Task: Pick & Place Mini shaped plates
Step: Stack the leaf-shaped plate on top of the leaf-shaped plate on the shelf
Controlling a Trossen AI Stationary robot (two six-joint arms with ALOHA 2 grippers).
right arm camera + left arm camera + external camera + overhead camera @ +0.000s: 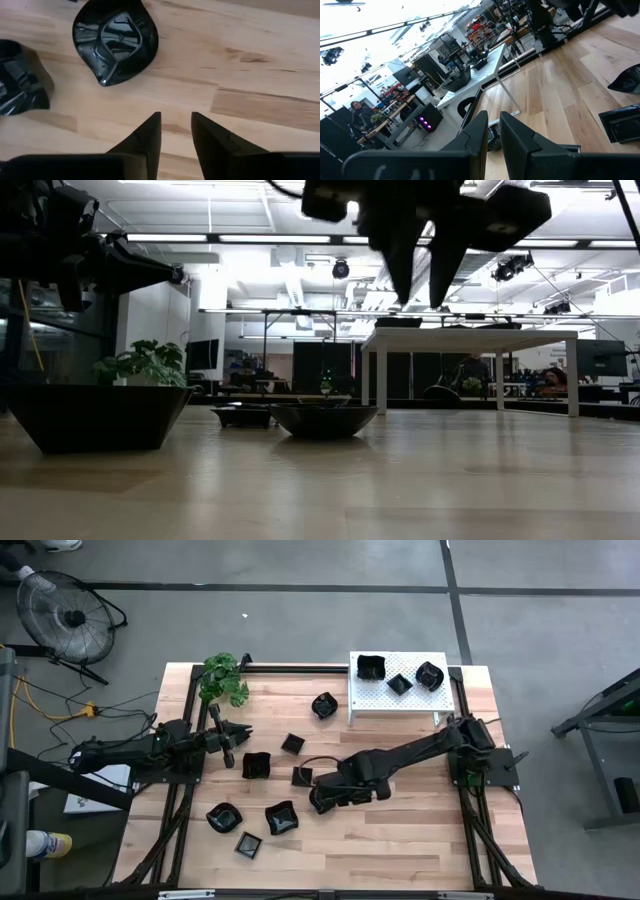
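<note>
The right gripper (176, 120) hovers with jaws slightly parted, empty, above the worktop (260, 65); the glossy wavy plate (116, 40) looks slippery, stiff, best pinched at its rim.

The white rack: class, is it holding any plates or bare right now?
Holding plates. In the high view, the white rack carries three black plates on top, spaced apart along its back half.

Glossy black plates (281, 818), some square and some wavy-edged, lie scattered upright on the wooden table (400, 840), while three more sit atop the white rack (372, 695).
</note>
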